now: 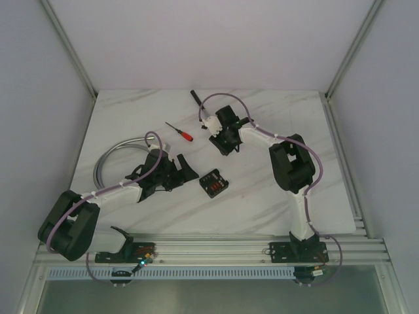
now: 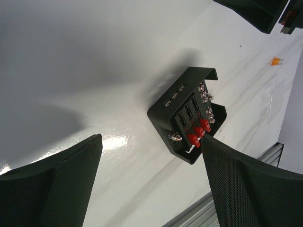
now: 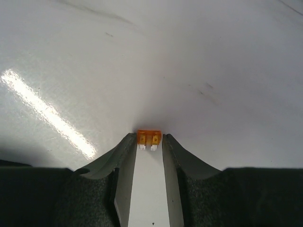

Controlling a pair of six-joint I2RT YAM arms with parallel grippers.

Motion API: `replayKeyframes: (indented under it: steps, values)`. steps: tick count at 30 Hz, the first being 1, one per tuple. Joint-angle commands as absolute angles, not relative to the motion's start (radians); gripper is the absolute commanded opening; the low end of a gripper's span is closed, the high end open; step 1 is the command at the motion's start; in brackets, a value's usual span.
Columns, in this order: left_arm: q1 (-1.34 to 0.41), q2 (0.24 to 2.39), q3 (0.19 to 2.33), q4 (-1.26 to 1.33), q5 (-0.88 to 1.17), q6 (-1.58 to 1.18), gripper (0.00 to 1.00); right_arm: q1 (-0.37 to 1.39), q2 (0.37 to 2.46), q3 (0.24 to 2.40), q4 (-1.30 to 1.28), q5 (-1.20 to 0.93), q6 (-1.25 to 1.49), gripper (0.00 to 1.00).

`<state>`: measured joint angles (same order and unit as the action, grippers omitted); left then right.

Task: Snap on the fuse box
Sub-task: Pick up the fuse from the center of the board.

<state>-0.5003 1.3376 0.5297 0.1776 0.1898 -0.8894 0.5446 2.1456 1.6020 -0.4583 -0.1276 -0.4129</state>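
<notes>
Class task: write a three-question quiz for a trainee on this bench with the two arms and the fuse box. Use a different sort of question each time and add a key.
1. True or false: the left gripper is shut on the fuse box.
2. In the right wrist view, the fuse seen between the right gripper fingertips is: A red, B orange, C blue.
3. Fill in: beyond the fuse box on the table lies a red-handled ____.
Key: 1 false, since its jaws stand wide open and the box lies on the table. 2 B. 3 screwdriver.
</notes>
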Motion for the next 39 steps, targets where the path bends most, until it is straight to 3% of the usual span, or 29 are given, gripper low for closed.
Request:
replayKeyframes:
  steps: [1,15,28,39]
  values:
    - [-0.496,1.333,0.524,0.166,0.19,-0.894,0.94,0.53,2.232,1.608,-0.524,-0.105,-0.353,0.35]
    - [-0.503,1.336,0.532,0.165,0.199,-0.902,0.94,0.527,2.28,1.642,-0.553,-0.096,-0.317,0.38]
    - [-0.512,1.362,0.554,0.165,0.206,-0.899,0.94,0.531,2.243,1.595,-0.535,-0.082,-0.024,0.41]
    - [-0.516,1.371,0.564,0.166,0.21,-0.899,0.94,0.554,2.221,1.54,-0.552,0.059,0.052,0.38]
